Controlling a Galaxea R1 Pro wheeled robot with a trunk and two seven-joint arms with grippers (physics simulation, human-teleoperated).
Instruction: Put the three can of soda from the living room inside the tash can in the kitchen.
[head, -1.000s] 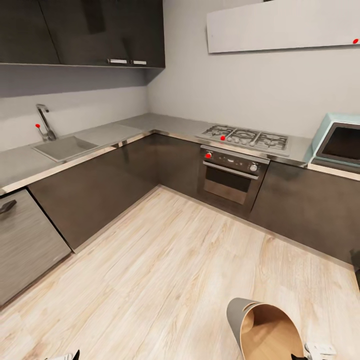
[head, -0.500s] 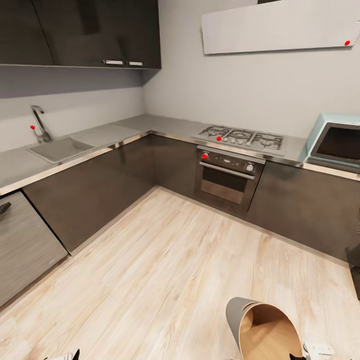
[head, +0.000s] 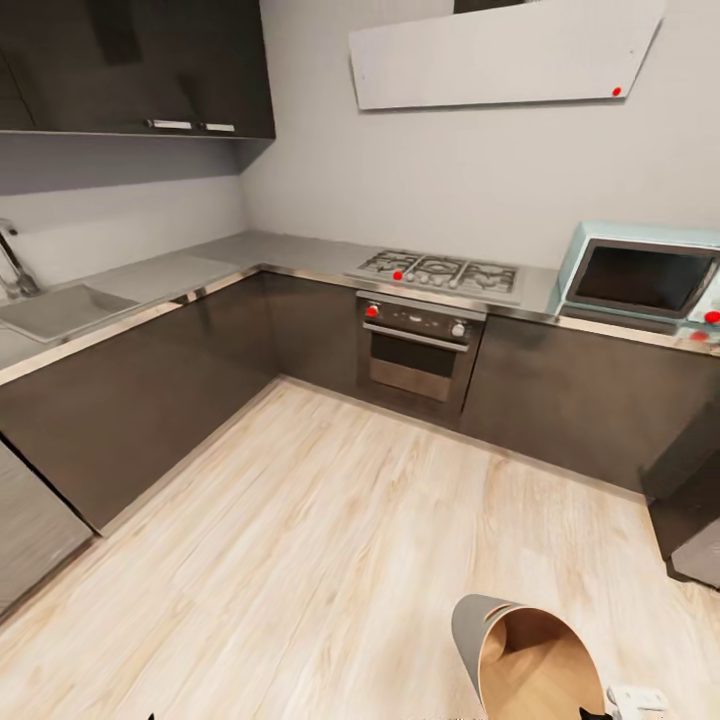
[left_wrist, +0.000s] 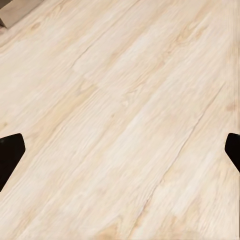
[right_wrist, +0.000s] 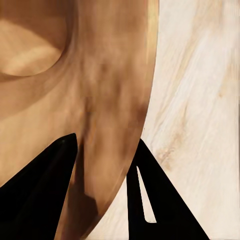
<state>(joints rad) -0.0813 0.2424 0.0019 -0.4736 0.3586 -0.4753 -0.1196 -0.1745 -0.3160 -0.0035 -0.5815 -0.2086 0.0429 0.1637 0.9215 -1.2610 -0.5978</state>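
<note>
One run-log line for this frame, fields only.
place: kitchen | right gripper: shut on trash can rim | left gripper: open | soda cans: unseen

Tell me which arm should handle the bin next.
Right. The right gripper already straddles the bin wall, one finger inside and one outside. The left gripper is open over bare floor, away from it.

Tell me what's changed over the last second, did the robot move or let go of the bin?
The camera swung right: sink, stove and oven slid left in the head view, and the teal microwave came mostly into view. The trash can kept its place low in that view, the right gripper still closed over its rim. Left gripper stays open, empty.
</note>
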